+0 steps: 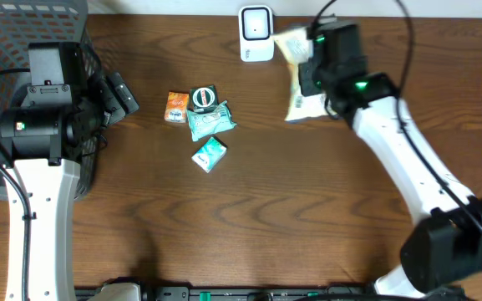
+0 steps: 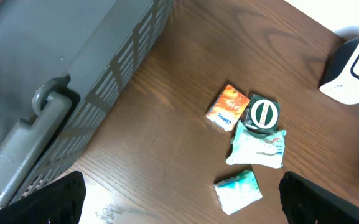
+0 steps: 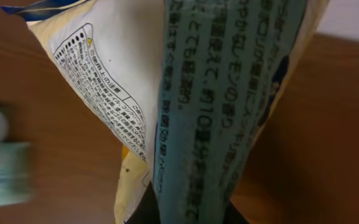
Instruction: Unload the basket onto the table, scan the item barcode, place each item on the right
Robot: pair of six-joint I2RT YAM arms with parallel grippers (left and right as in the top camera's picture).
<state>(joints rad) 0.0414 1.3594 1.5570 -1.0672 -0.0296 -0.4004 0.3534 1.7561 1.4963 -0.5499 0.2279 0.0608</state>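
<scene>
1. Bag (image 1: 289,46), overhead: the right gripper (image 1: 311,77) is clamped on it and holds it just beside the scanner (image 1: 256,33), apparently off the table. I judge the pickup done, with showing the barcode to the scanner left to do. The left gripper (image 1: 122,94) sits wide and empty next to the basket (image 1: 7,38).
2. Left wrist: the fingers are spread wide over the table. Four small items (image 2: 257,148) lie clustered ahead, with the scanner at the far right edge.
3. Right wrist: the bag fills the view, pinched at its bottom. I see printed text but no barcode, so I cannot tell whether the barcode faces the scanner.
</scene>
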